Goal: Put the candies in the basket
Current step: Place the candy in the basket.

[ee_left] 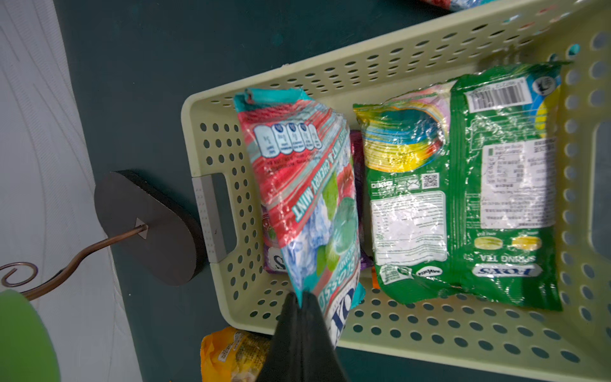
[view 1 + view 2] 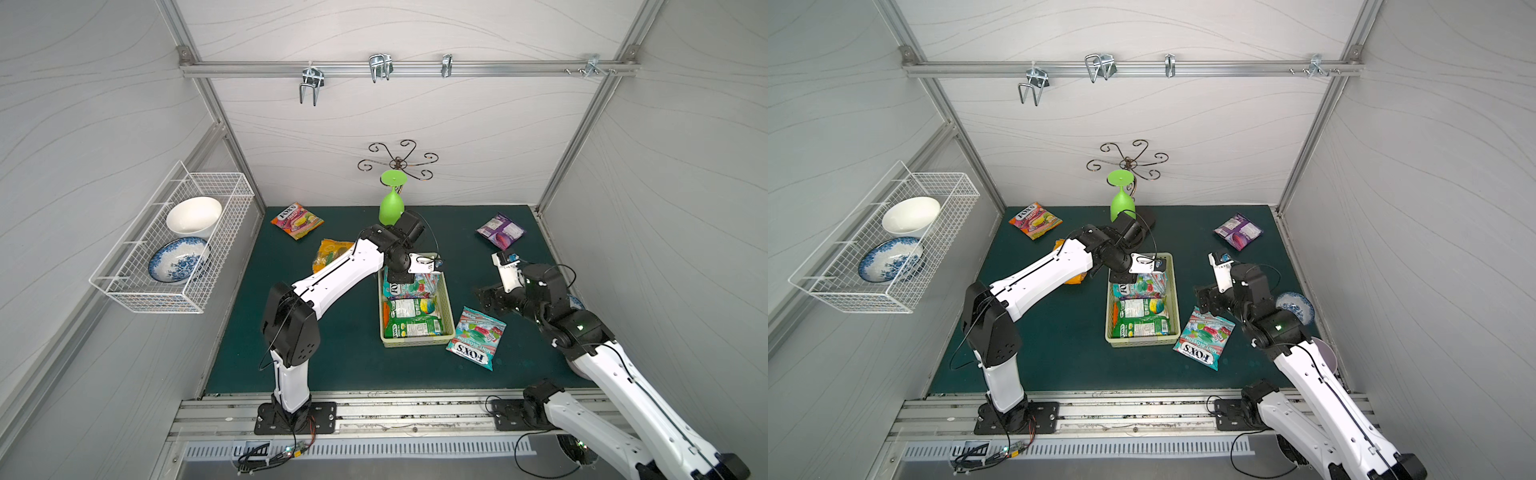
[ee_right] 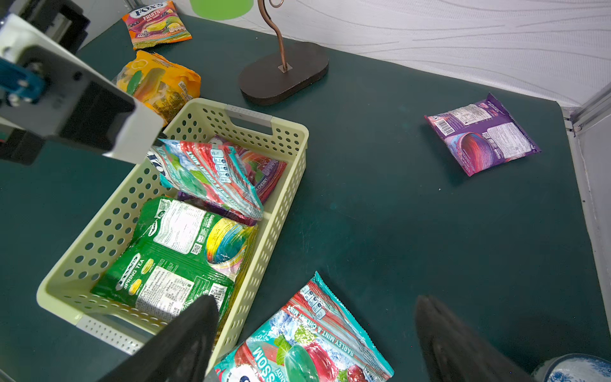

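The pale yellow-green basket (image 2: pixel 451 307) stands mid-mat and holds a green candy bag (image 1: pixel 479 185) and others beneath. My left gripper (image 1: pixel 302 297) is shut on the corner of a teal-and-red candy bag (image 1: pixel 304 172), which hangs into the basket's far end. My right gripper (image 3: pixel 315 301) is open and empty, above a second teal-and-red bag (image 2: pixel 476 336) that lies on the mat by the basket's right side. Loose on the mat are an orange FOX'S bag (image 2: pixel 296 220) at the back left, a yellow bag (image 2: pixel 330 253) partly behind the left arm, and a purple bag (image 2: pixel 500 230) at the back right.
A green glass (image 2: pixel 391 208) hangs upside down on a curled metal stand, whose dark base (image 3: pixel 284 72) sits just behind the basket. A white wire rack (image 2: pixel 174 249) with two bowls is fixed to the left wall. A blue-patterned bowl (image 2: pixel 1295 306) sits by the right arm.
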You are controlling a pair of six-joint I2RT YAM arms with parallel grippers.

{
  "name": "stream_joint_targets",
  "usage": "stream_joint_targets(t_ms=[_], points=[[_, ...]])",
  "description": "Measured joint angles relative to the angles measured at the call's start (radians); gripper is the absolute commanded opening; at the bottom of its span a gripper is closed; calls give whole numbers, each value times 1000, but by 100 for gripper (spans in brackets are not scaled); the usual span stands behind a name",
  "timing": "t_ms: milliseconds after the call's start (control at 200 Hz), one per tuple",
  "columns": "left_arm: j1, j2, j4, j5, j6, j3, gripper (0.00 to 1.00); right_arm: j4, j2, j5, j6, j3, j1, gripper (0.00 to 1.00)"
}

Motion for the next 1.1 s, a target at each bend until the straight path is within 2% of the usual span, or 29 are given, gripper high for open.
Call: stream_joint_targets(t_ms=[90, 170, 340, 600, 876, 971, 1101], points=[[0, 0, 20, -20, 6, 0, 18, 0, -1, 1, -1, -1, 0, 96], [0, 0, 53, -42, -2, 0, 26, 0, -3, 0, -1, -4, 0, 96], [0, -3, 104, -63, -40, -2, 30, 1, -3, 0, -2, -5, 0, 96], [0, -37, 144, -64, -87, -84, 29, 1, -2, -4, -1, -5, -2, 96], [0, 5, 218, -64, -194, -95, 28, 7, -1, -7, 0, -5, -5, 97], [1, 51, 246, -70, -231, -95, 23, 8, -1, -8, 1, -5, -6, 97], [3, 116, 270, -79, -266, -97, 5, 8, -1, -7, 1, -5, -6, 98]])
